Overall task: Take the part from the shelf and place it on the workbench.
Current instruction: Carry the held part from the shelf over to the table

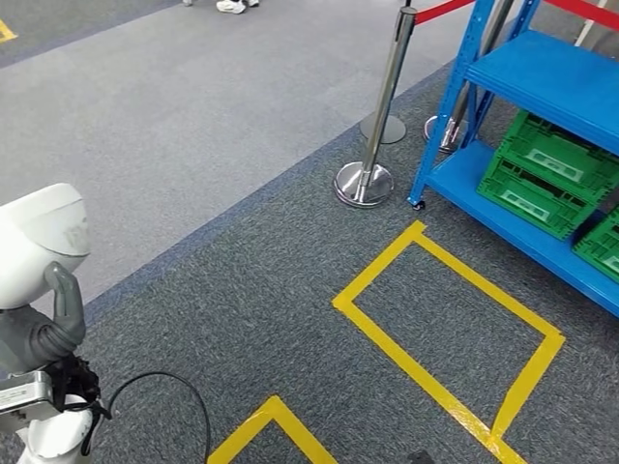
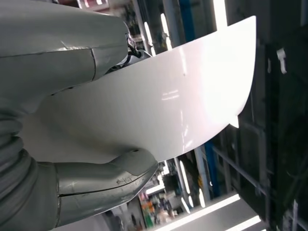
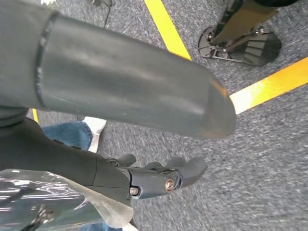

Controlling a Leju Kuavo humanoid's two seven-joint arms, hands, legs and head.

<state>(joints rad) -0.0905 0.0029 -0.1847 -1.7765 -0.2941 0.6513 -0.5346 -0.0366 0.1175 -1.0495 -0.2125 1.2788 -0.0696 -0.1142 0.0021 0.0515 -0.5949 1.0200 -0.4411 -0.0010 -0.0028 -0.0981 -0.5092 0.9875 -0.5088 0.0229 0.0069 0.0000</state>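
Between the left hand's (image 2: 72,120) thumb and its fingers (image 2: 65,53) sits the white part (image 2: 174,101), a smooth curved shell pinched from both sides; the head view shows it held at the lower left, above grey carpet (image 1: 219,145) marked with yellow tape (image 1: 445,319). No writing on it can be read. Away from those fingers, the blue shelf (image 1: 540,82) carries green crates (image 1: 547,174); their contents cannot be made out. Over the floor, the right hand (image 3: 145,144) has its fingers (image 3: 171,175) stretched out and apart, touching nothing.
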